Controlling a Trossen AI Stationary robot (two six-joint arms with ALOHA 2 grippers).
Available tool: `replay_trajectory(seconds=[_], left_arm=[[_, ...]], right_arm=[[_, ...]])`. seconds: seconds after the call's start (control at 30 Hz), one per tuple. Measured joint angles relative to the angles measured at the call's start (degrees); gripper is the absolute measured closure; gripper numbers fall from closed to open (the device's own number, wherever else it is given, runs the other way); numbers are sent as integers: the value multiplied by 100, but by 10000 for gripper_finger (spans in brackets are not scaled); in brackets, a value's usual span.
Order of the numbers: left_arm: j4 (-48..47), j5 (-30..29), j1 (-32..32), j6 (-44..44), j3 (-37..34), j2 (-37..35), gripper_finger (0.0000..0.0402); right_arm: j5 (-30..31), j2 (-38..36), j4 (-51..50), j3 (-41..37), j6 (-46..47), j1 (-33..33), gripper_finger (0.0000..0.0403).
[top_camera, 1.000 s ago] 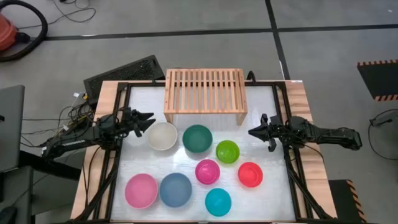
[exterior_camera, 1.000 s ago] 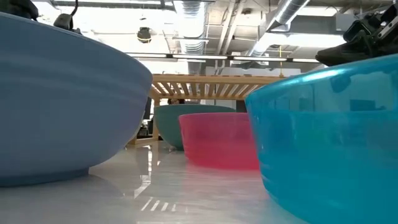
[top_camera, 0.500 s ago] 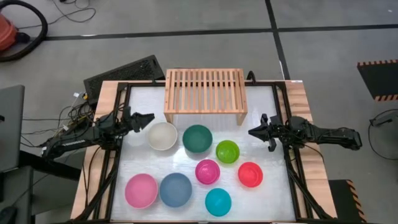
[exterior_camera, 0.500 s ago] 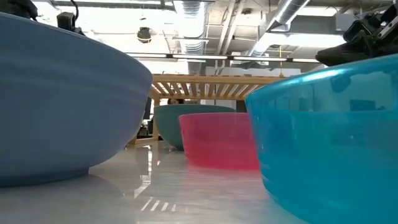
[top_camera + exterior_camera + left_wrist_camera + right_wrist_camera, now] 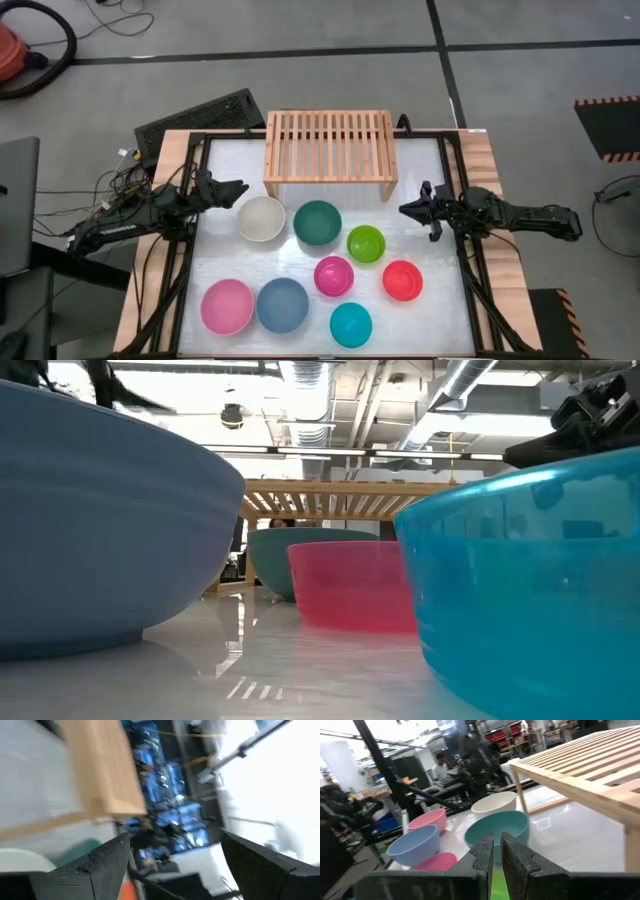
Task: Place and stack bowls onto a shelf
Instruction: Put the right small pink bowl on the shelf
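Note:
Eight bowls stand upright on the white table in the high view: cream (image 5: pixel 261 218), dark green (image 5: pixel 317 222), lime green (image 5: pixel 366 243), magenta (image 5: pixel 333 275), red-orange (image 5: pixel 402 280), pink (image 5: pixel 227 305), slate blue (image 5: pixel 282 304) and teal (image 5: pixel 351 324). The light-wood slatted shelf (image 5: pixel 328 150) stands on its side legs at the far edge, its top bare. My left gripper (image 5: pixel 237 188) hovers open just left of the cream bowl (image 5: pixel 20 860). My right gripper (image 5: pixel 405 210) is shut and hangs right of the lime bowl, pointing at the dark green bowl (image 5: pixel 496 829).
A black frame (image 5: pixel 190 250) runs along the table's left and right sides. Bare white surface lies between the shelf legs and to the right of the red-orange bowl. In the low view the slate blue (image 5: pixel 100 530) and teal (image 5: pixel 530 560) bowls fill the foreground. A person (image 5: pixel 440 767) sits beyond the table.
My left gripper has drifted slightly toward the far edge, and its wrist view is blurred by motion. The bowls and the shelf have stayed where they were.

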Motion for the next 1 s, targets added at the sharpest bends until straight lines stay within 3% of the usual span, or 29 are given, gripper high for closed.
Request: replay_trajectory(seconds=[0.1, 0.3, 0.4, 0.5, 0.73, 0.9, 1.0], left_arm=[[698, -140, -88, 583, 431, 60, 102], [886, -690, -156, 1962, 1767, 719, 102], [873, -490, -154, 2386, 2558, 1451, 102], [560, 87, -174, 2587, 3423, 2468, 102], [-1931, 2052, -515, 3249, 5761, 5252, 102], [-4483, 2968, -922, 4505, 7376, 7010, 102], [-5880, 3205, -1185, 5383, 8241, 7876, 102]], right_arm=[[11, 0, 16, 0, 100, 0, 340], [11, 2, 31, 0, 1869, 50, 340], [13, 1, 35, 0, 2262, 35, 340], [13, 2, 38, 0, 2425, 26, 340], [15, 1, 41, 0, 2636, 26, 340], [15, 2, 48, 0, 2665, 26, 340], [17, 0, 36, -1, 2662, 28, 340]])
